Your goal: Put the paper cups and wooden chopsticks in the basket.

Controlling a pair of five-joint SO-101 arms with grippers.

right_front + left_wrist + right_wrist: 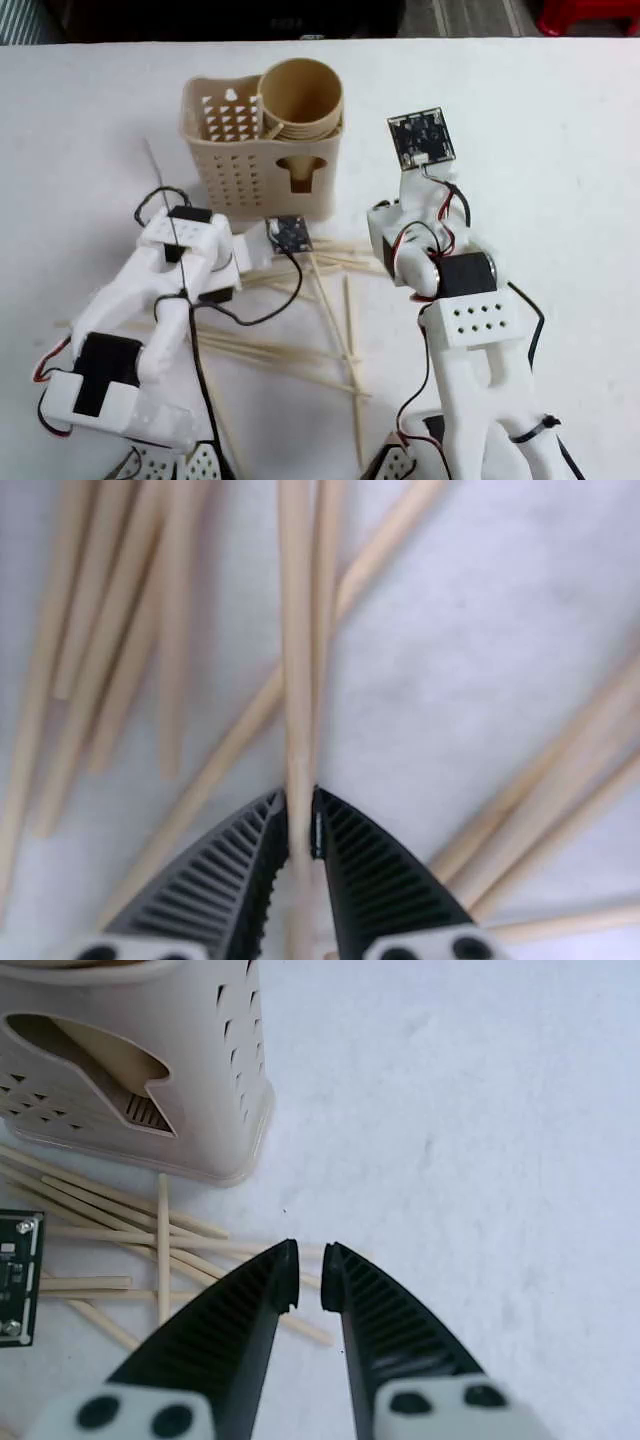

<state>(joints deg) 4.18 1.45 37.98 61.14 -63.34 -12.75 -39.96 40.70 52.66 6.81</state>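
A beige perforated basket [255, 165] stands at the back of the table with stacked paper cups [300, 95] inside it. Several wooden chopsticks [300, 340] lie scattered on the white table in front of it. My left gripper [300, 825] is low over the pile and shut on one chopstick [295, 680], which runs straight out from between its black fingers [240, 870]. My right gripper [310, 1275] hovers slightly open and empty above the chopstick ends [160, 1250], beside the basket's [200, 1070] near right corner.
The two white arms [150, 320] [470, 320] flank the chopstick pile, with cables trailing over it. Bare white table [560, 180] extends to the right of the basket and behind it.
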